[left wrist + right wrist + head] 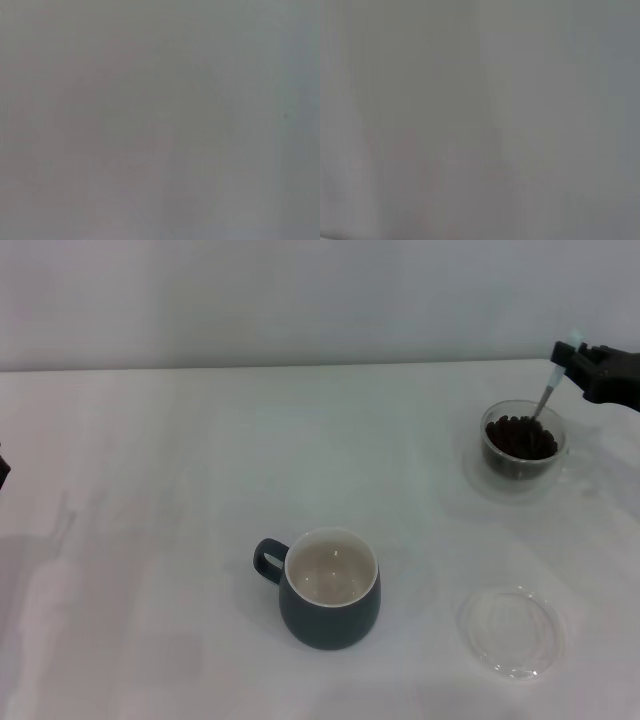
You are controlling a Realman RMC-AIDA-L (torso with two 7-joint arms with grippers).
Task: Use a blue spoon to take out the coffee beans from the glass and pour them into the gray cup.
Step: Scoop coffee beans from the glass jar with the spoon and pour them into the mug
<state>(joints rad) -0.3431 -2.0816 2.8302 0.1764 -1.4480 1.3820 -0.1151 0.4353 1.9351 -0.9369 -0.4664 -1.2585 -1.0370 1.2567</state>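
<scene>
On the white table (200,440), the gray cup (330,590) stands upright near the middle toward six o'clock, its cream inside bare, its loop handle pointing to nine o'clock. The flat clear dish (512,632) lies at about four o'clock from it, apart. The glass (522,448) sits well away at two o'clock, heaped with the coffee beans (520,436). The right pincer (578,358) hangs just past the glass's far rim, pinching the pale handle end of the blue spoon (546,395), whose stem slants down with its bowl sunk among the beans.

The main risk, as I judge it, is the long carry from glass to cup: a small spoon tilted or jolted on the way would shed beans onto the table. Levering the spoon up against the rim could also tip or drag the light glass.

The spoon's bowl is buried, so its load cannot be read. The glass's side handle is too faint to place. Both wrist views show only blank gray. Of the left arm, only a dark sliver shows at the nine o'clock edge; I cannot tell its pincer's state.
</scene>
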